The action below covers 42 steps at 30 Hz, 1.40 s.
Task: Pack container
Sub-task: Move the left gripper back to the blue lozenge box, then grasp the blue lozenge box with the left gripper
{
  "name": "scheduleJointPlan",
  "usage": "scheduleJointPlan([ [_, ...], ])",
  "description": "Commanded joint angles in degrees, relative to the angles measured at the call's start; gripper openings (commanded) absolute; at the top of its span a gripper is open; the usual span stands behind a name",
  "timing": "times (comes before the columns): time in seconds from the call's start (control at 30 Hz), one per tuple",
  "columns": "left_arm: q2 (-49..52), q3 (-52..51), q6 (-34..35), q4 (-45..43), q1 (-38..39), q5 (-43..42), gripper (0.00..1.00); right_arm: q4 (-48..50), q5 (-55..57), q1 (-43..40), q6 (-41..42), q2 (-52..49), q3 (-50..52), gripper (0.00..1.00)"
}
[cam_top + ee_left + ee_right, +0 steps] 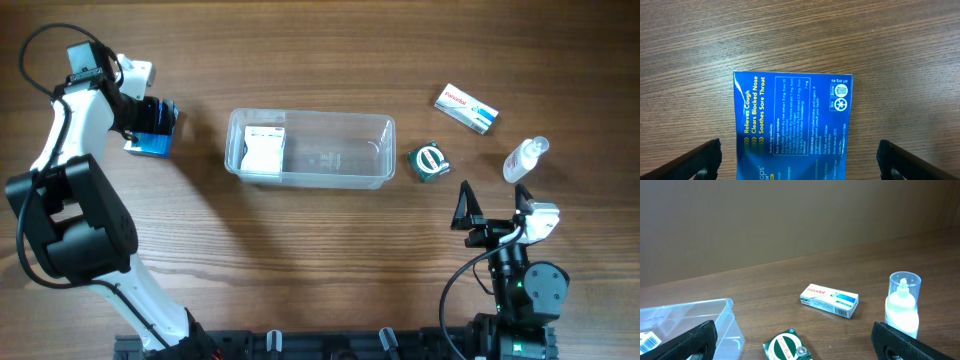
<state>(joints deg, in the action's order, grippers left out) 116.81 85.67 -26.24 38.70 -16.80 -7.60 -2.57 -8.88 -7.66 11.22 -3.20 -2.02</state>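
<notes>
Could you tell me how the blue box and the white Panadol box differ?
The blue box is dark blue with yellow print; the white box has red lettering. The blue box lies left of the container, under the open left gripper; the white box lies far right, with no gripper at it. Both are small cartons lying flat outside the container.

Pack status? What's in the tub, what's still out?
Done: one white box lies in the left end of the container.
In hand: the left gripper is open over the blue packet, not closed on it.
Left: that packet, plus the Panadol box, green tin and small bottle on the table. The right gripper is open and holds nothing.
</notes>
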Motion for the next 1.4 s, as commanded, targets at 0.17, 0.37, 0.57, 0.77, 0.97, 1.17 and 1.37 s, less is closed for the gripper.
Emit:
scheduleJointPlan([
  [0.17,0.3,-4.1,1.6,-4.4,-0.1,0.0,1.0,0.2,0.3,0.1,-0.6,-0.1,0.3,1.0],
  [0.37,1.8,-4.4,1.6,-5.1,-0.1,0.7,1.0,0.2,0.3,0.1,-0.6,-0.1,0.3,1.0],
  [0.57,5.7,-4.4,1.6,-5.3,-0.1,1.0,0.99,0.2,0.3,0.1,-0.6,-0.1,0.3,1.0],
  [0.77,5.6,-4.4,1.6,-5.5,-0.1,1.2,0.92,0.2,0.3,0.1,-0.6,-0.1,0.3,1.0],
  [0.97,5.5,-4.4,1.7,-5.5,-0.1,1.2,0.7,0.2,0.3,0.1,-0.6,-0.1,0.3,1.0],
  [1.17,3.4,-4.4,2.7,-5.7,-0.1,1.2,0.7,0.2,0.3,0.1,-0.6,-0.1,0.3,1.0],
  [1.37,-3.5,-4.3,5.7,-5.8,0.7,1.2,0.7,0.2,0.3,0.1,-0.6,-0.1,0.3,1.0],
])
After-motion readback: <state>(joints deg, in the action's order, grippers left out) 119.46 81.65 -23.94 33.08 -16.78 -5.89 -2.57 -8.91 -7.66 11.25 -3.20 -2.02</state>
